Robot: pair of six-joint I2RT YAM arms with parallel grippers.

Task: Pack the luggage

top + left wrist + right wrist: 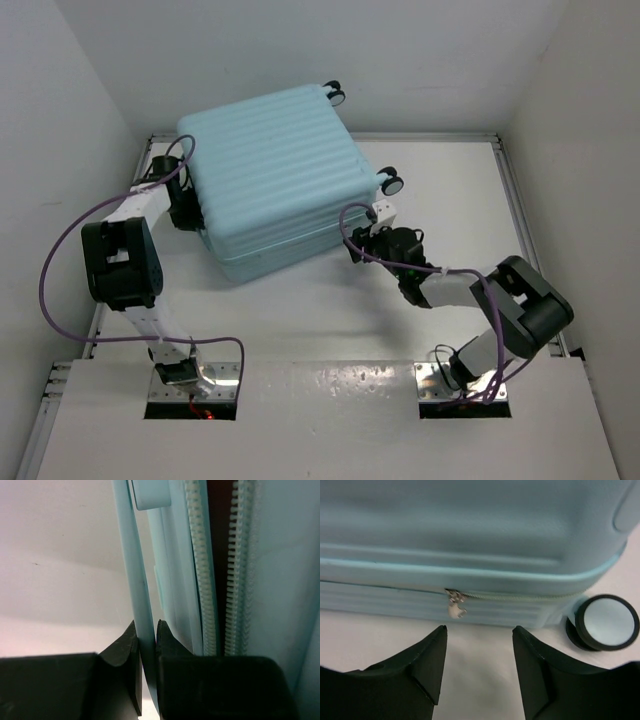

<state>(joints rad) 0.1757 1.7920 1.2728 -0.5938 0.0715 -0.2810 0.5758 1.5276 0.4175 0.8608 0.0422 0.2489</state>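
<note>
The luggage (275,175), a pale blue ribbed hard-shell suitcase, lies flat and closed on the table, its black wheels at the right side. My left gripper (185,212) is at its left side, shut on a thin pale blue strip of the luggage (139,605) beside the zipper teeth (200,580). My right gripper (362,245) is open and empty, just short of the luggage's near right side. In the right wrist view a silver zipper pull (455,607) hangs a little beyond my open right gripper (480,635), in line with the left side of its gap.
A black wheel with a pale hub (606,622) rests on the table to the right of my right fingers. White walls enclose the table on the left, back and right. Purple cables loop along both arms.
</note>
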